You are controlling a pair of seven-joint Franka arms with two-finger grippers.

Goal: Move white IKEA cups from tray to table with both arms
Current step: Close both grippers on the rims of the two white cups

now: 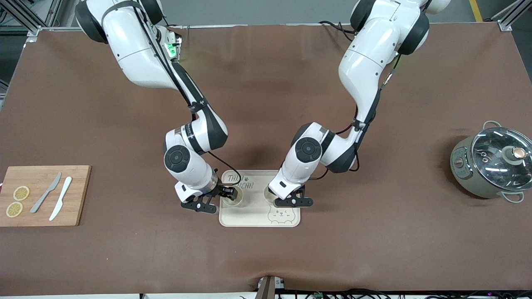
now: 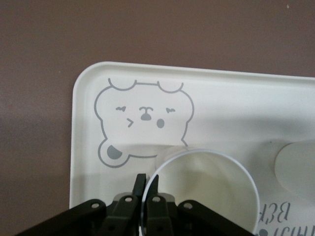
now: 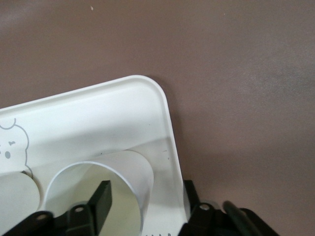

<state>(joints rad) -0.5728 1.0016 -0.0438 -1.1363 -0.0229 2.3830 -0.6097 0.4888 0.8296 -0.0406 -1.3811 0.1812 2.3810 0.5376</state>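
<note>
Cups first, reading the front view as a clock with twelve toward the arms' bases. Both stand upright on the bear-printed tray (image 1: 259,222), which lies at about six o'clock on the brown table (image 1: 374,249).

The first white IKEA cup (image 1: 233,199) stands at the tray's nine o'clock. The second white IKEA cup (image 1: 268,192) stands near the tray's middle, just toward one o'clock.

The right gripper (image 1: 227,193) is down at the first cup (image 3: 93,191). Its fingers (image 3: 101,201) are spread apart, one inside the cup and one outside, with the wall between them ungripped.

The left gripper (image 1: 286,199) is down at the second cup (image 2: 206,191), its fingers (image 2: 139,184) clenched on the rim.

A wooden cutting board (image 1: 43,195) at nine o'clock carries two lemon slices (image 1: 17,201) and two knives (image 1: 54,198). A glass-lidded pot (image 1: 492,162) sits at three o'clock.
</note>
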